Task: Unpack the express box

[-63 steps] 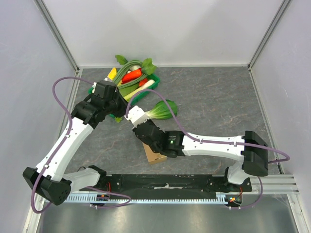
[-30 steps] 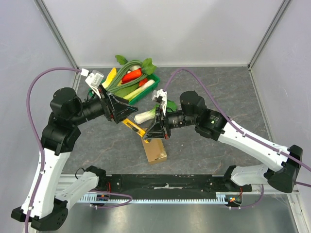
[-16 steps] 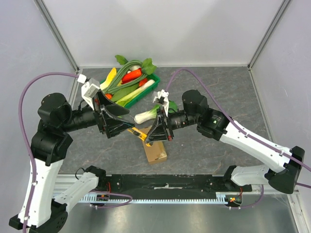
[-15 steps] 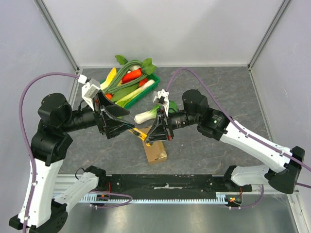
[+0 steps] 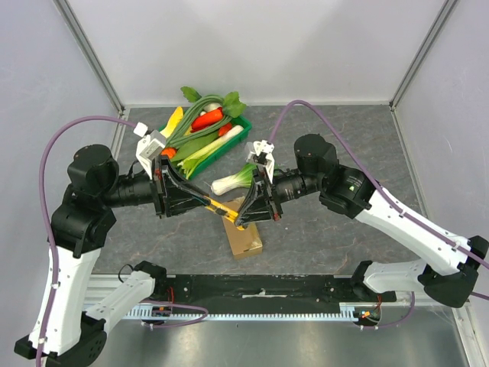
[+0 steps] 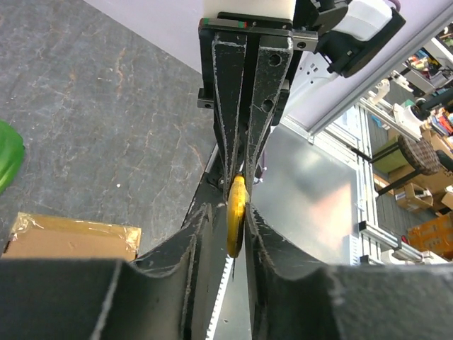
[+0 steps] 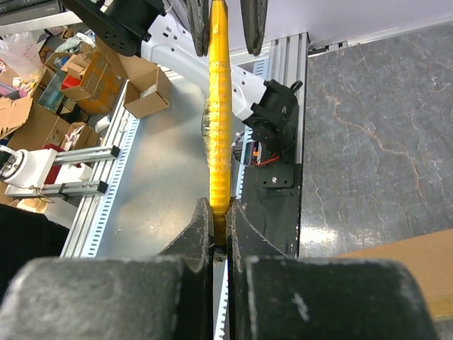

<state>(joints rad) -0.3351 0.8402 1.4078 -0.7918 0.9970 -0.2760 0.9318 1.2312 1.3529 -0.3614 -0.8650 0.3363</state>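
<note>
The flat tool [image 5: 223,210] between the black left end effector [image 5: 208,203] and the black right end effector [image 5: 244,217] is bright yellow with dark marks. Below them the express box [image 5: 244,238] is plain brown, its tape [image 6: 78,228] glossy amber. Beyond the left end effector the tray [image 5: 216,155] is green. The bok choy [image 5: 241,177] beside the right end effector is white-stalked and green-leaved. The worktop [image 5: 328,138] is dark grey with pale veins.

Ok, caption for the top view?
Left gripper closes on a yellow tool clamped in right gripper by the box.
</note>
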